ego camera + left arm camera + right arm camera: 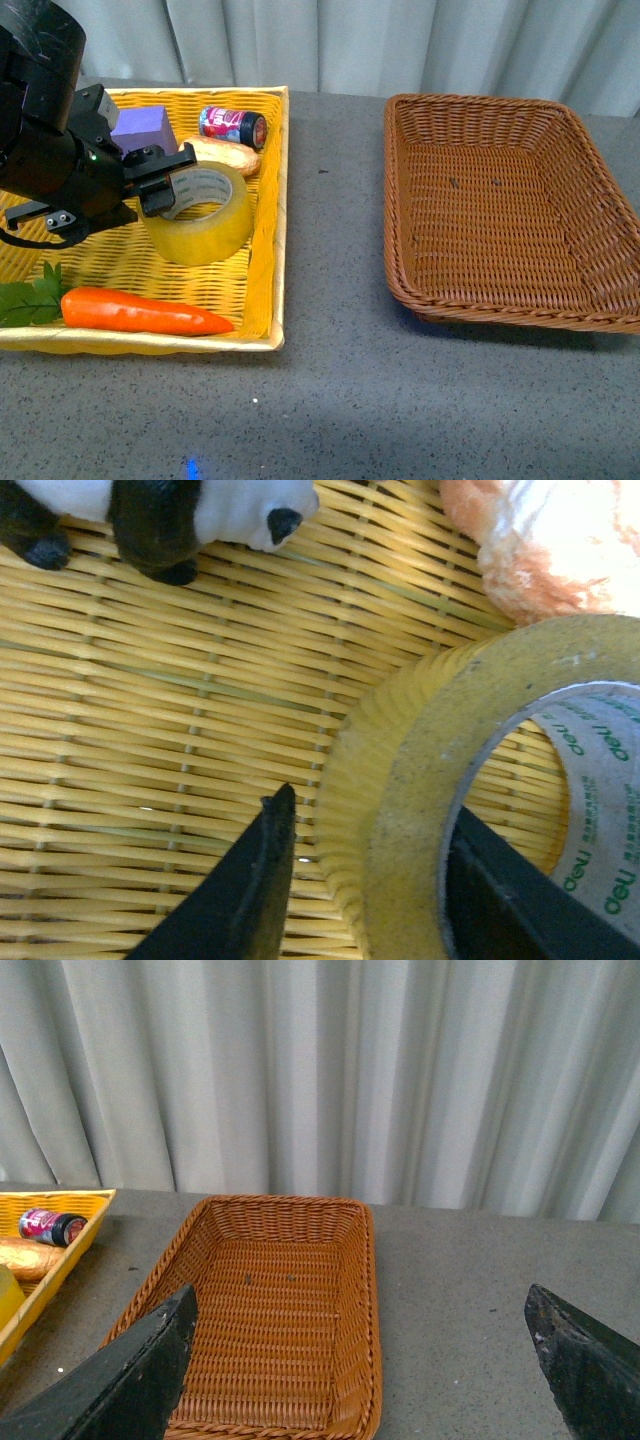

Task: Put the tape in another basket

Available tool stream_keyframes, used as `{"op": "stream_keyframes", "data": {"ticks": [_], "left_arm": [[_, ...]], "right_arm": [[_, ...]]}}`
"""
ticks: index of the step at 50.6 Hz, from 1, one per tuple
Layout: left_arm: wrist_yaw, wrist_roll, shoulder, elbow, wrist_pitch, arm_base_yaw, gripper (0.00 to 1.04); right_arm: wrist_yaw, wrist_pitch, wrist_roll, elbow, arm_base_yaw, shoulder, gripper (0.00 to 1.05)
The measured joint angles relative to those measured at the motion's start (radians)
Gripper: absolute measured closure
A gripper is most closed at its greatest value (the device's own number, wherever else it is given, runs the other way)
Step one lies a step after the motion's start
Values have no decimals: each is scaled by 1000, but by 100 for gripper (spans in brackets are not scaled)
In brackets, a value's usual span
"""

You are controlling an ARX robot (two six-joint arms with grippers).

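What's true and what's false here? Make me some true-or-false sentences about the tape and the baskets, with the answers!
1. The tape sits in the yellow basket. True.
2. The carrot lies in the brown basket. False: it lies in the yellow basket, near the front edge.
3. The left gripper has one of its jaws inside the tape's hole and one outside. True.
4. The right gripper has its jaws shut tight. False: they stand wide open.
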Motion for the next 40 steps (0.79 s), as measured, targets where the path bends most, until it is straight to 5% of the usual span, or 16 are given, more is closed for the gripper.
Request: {"op": "stream_keyframes", "data": {"ticks": [9, 23, 40], "left_arm": [[-16, 21, -12, 3, -11, -8, 87], [12, 168, -105, -8, -6, -29, 87], [155, 649, -199, 77, -37, -183, 87]], "right_arm": [[0, 0, 0, 0, 0, 0, 9], [0, 0, 0, 0, 0, 0, 9], [0, 0, 0, 0, 0, 0, 9]]}}
